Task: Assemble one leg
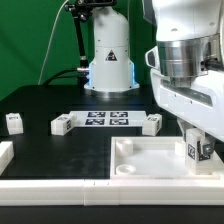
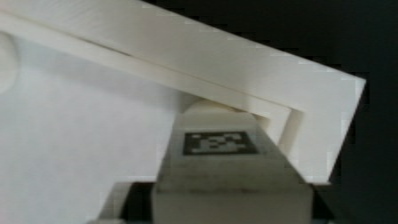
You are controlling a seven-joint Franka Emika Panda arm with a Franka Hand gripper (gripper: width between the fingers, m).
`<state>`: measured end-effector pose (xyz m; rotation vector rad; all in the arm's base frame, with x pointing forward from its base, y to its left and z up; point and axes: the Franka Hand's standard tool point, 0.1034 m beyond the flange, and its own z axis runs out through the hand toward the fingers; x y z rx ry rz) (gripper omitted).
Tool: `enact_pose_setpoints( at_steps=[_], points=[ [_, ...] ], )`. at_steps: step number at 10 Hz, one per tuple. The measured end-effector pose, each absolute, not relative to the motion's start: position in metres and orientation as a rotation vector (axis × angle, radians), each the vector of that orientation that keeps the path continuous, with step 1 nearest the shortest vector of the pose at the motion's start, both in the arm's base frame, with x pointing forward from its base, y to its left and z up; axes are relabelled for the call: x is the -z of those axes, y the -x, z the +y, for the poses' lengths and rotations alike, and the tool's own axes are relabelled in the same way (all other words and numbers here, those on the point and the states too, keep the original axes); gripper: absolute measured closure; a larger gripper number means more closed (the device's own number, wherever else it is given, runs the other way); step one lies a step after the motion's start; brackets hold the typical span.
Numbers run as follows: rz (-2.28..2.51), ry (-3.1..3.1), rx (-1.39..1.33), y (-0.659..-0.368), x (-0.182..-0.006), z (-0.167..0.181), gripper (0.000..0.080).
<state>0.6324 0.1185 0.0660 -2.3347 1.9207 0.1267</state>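
My gripper [image 1: 199,146] is shut on a leg [image 1: 194,153], a chunky white block with a black-and-white tag facing the camera. It holds the leg upright at the corner of the large white square tray-like piece [image 1: 140,166] on the exterior view's right. In the wrist view the leg [image 2: 221,148] fills the space between the fingers of my gripper [image 2: 217,202], with its far end at the inner corner of the tray-like piece's raised rim [image 2: 240,62]. Whether the leg touches the socket there is hidden.
Three more legs lie on the black table: one at the far left [image 1: 14,122], one left of the marker board [image 1: 63,124], one right of it [image 1: 152,122]. The marker board [image 1: 108,119] lies in front of the robot base [image 1: 108,60]. A white wall [image 1: 50,187] runs along the front edge.
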Motion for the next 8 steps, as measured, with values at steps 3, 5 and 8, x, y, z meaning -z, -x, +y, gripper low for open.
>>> enact_pose_setpoints(
  at_steps=[3, 5, 8],
  points=[
    [2.158, 2.124, -0.143, -0.6330, -0.0664, 0.1191, 0.0509],
    [2.274, 1.998, -0.154, -0.6336, -0.0667, 0.1198, 0.0509],
    [2.189, 2.086, -0.148, -0.6338, -0.0670, 0.1196, 0.0298]
  ],
)
